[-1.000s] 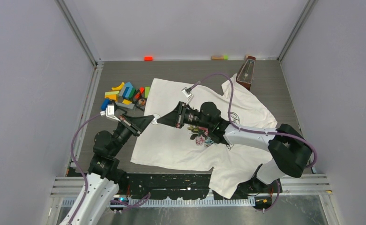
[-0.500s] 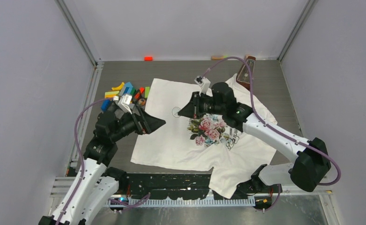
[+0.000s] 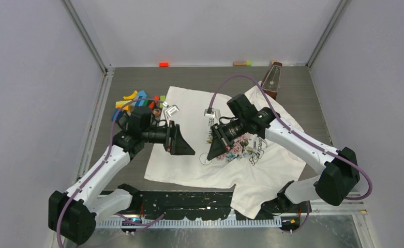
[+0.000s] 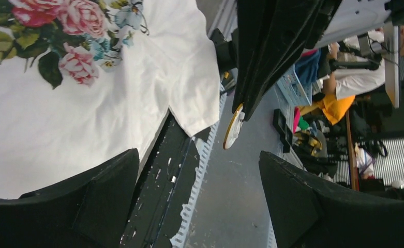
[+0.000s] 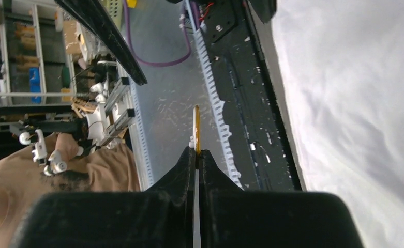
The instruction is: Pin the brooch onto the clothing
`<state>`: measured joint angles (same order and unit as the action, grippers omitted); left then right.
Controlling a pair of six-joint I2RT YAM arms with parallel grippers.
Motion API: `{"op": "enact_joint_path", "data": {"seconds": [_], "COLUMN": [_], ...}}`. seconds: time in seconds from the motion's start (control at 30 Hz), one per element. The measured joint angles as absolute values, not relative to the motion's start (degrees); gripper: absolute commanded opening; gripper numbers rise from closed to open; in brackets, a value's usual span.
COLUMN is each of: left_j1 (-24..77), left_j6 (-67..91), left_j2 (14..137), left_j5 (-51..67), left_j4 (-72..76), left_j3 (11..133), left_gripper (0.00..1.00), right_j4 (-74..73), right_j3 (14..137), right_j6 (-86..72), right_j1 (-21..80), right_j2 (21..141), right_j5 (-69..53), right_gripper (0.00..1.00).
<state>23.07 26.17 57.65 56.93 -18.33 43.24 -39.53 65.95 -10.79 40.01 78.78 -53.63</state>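
Note:
The clothing (image 3: pixel 277 164) is a white T-shirt with a rose print, spread flat on the table. The brooch (image 3: pixel 205 159), a small round white disc with a gold rim, hangs above the shirt's front. My right gripper (image 3: pixel 209 156) is shut on the brooch, whose thin gold edge (image 5: pixel 196 129) sticks out past the closed fingertips (image 5: pixel 189 157). My left gripper (image 3: pixel 189 151) stands open a little to the left with nothing in it. In the left wrist view the brooch (image 4: pixel 234 126) shows beyond the gap of my left gripper (image 4: pixel 197 155), beside the shirt (image 4: pixel 86 119).
Several coloured blocks (image 3: pixel 137 102) lie left of the shirt at the back. A brown wooden metronome (image 3: pixel 272 78) stands at the back right. An orange block (image 3: pixel 163 64) and another small block (image 3: pixel 242 63) lie along the back wall. A sleeve of the shirt hangs over the table's near edge.
My left gripper has opened and let go of the brooch. My right gripper has carried it from the shirt's left side toward the near edge. The left arm has swung right.

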Motion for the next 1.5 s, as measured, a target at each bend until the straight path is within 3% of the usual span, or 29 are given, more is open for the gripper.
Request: {"op": "enact_joint_path", "data": {"seconds": [0.17, 0.8, 1.0, 1.1, 1.17, 1.27, 1.37, 1.5], "left_j1": [26.94, 32.84, 33.58, 33.93, 34.13, 34.17, 34.15, 32.53], "left_j6": [27.99, 29.39, 29.39, 29.39, 29.26, 28.47, 27.73, 27.62], "left_j2": [58.46, 61.08, 61.39, 61.39, 61.39, 61.23, 59.37, 52.9], "left_j5": [61.82, 65.65, 66.02, 66.08, 66.11, 65.63, 61.91, 54.22], "left_j4": [-14.35, -13.08, -13.1, -13.15, -13.17, -13.5, -14.98, -15.14], "left_j3": [43.22, 43.2, 43.2, 43.2, 43.18, 43.18, 43.18, 42.74], "left_gripper": [0.65, 0.41, 0.19, 0.0, 0.0, 0.0, 0.0, 0.0], "right_j4": [-41.8, -44.31, -45.71, -46.35, -46.83, -47.29, -45.82, -39.92], "right_j3": [67.48, 70.19, 71.16, 71.2, 71.44, 71.9, 71.77, 68.84], "right_j6": [-8.58, -6.74, -5.61, -4.97, -4.69, -4.56, -5.19, -8.34], "right_j1": [41.82, 43.94, 44.16, 44.18, 44.21, 44.18, 43.75, 42.11], "right_j2": [79.79, 81.49, 82.13, 82.83, 83.2, 83.29, 82.85, 78.85], "right_j5": [-58.02, -60.31, -59.68, -59.57, -59.22, -58.17, -55.92, -53.93], "right_gripper": [0.01, 0.01, 0.01, 0.01, 0.1, 0.36, 0.48, 0.55]}}
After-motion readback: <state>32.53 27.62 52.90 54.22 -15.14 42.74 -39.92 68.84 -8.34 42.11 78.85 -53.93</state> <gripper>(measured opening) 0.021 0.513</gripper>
